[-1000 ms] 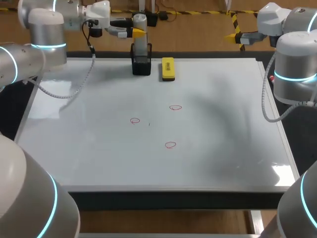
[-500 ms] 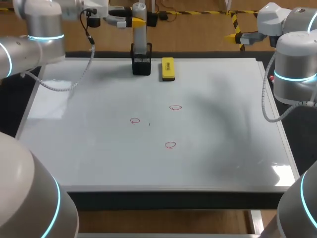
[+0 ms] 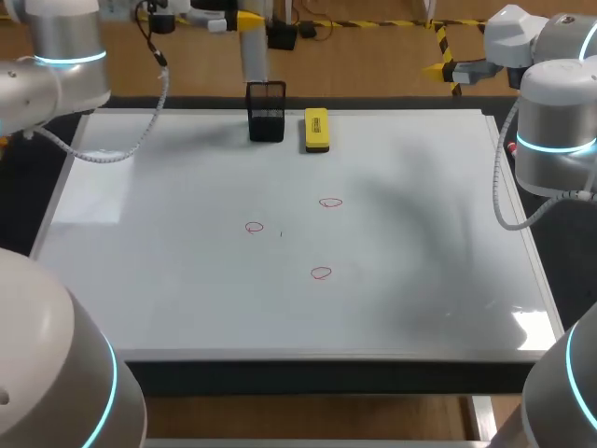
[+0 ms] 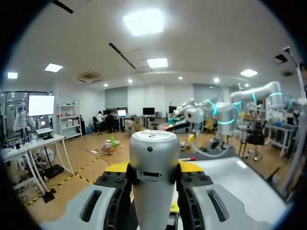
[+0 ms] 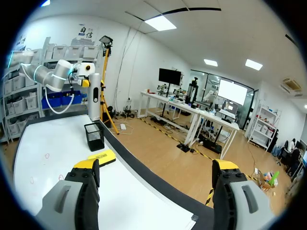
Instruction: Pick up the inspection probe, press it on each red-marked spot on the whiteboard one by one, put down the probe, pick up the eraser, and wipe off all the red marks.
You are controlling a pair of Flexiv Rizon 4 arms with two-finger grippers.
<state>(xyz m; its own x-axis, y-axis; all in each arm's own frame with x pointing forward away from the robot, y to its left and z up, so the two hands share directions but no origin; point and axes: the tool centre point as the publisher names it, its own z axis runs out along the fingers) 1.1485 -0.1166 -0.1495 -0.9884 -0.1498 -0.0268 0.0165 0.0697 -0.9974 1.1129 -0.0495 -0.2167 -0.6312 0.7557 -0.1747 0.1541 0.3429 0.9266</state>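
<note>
My left gripper point(image 3: 244, 20) is shut on the grey cylindrical inspection probe point(image 3: 254, 58), which hangs upright just above the black holder point(image 3: 266, 114) at the whiteboard's far edge. In the left wrist view the probe point(image 4: 153, 182) stands between the yellow-tipped fingers point(image 4: 118, 167). The yellow eraser point(image 3: 316, 129) lies right of the holder. Three red circles point(image 3: 255, 227), point(image 3: 330, 202), point(image 3: 321, 273) mark the whiteboard point(image 3: 429, 280). My right gripper point(image 5: 156, 165) is open and empty beyond the board's far right corner; from there I see the probe point(image 5: 95, 96), holder point(image 5: 94, 136) and eraser point(image 5: 101, 157).
The whiteboard covers nearly the whole table, with a dark strip along its near edge point(image 3: 308, 373). My right arm point(image 3: 555, 121) stands over the board's right side. A cable point(image 3: 140, 140) from my left arm hangs over the far left corner.
My left gripper has lifted the probe straight up, its lower end coming out of the black holder. The right arm has not moved.
</note>
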